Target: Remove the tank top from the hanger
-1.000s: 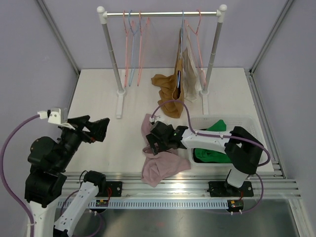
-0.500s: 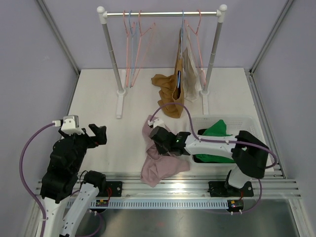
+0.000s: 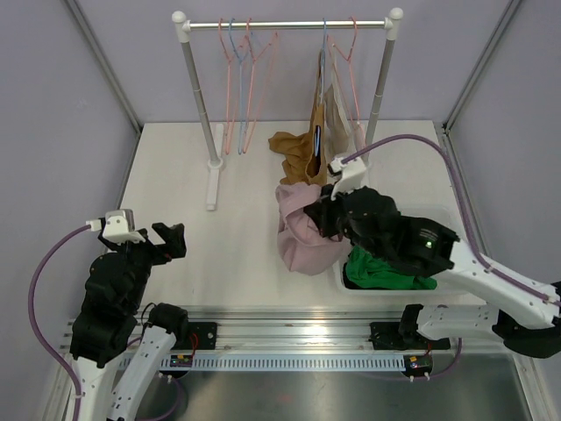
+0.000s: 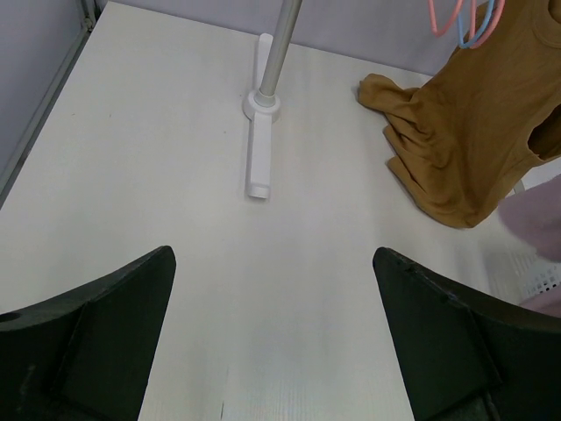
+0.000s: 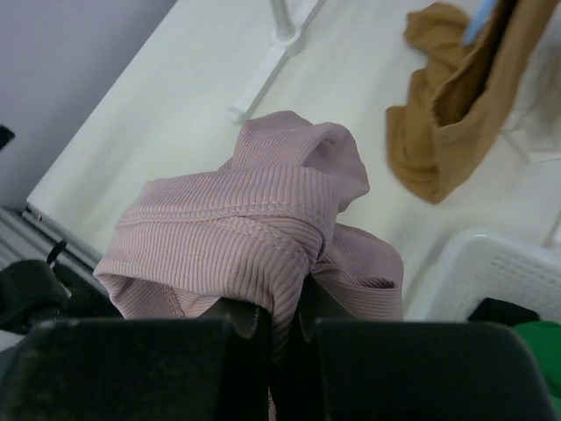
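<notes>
1. Top view: The right gripper point(image 3: 316, 215) was pressed together on the pink top point(image 3: 302, 239), holding it bunched above the table point(image 3: 175, 175), just left of the basket point(image 3: 438, 215). The top hung free of the hangers point(image 3: 241, 79) on the rack point(image 3: 289, 24). A green cloth point(image 3: 386, 267) lay in the basket. A brown top point(image 3: 294, 153) hung from the rack's right end, its hem spread on the table. The left gripper point(image 3: 166, 241) stood spread and empty, near the left front corner, well apart from the clothes.
2. Left wrist view: The left gripper point(image 4: 272, 263) had both fingers point(image 4: 96, 342) wide apart over bare table. Beyond them stood the rack foot point(image 4: 259, 149) and the brown top point(image 4: 456, 149). A bit of the pink top point(image 4: 539, 224) showed at the right edge.
3. Right wrist view: The right gripper point(image 5: 285, 329) pinched a fold of the pink top point(image 5: 254, 228), which bulged up in front of the fingers point(image 5: 368, 360). Behind it were the brown top point(image 5: 438, 140) and the rack foot point(image 5: 272, 61). The basket point(image 5: 473, 263) sat at lower right, with the green cloth point(image 5: 535, 342) inside.
</notes>
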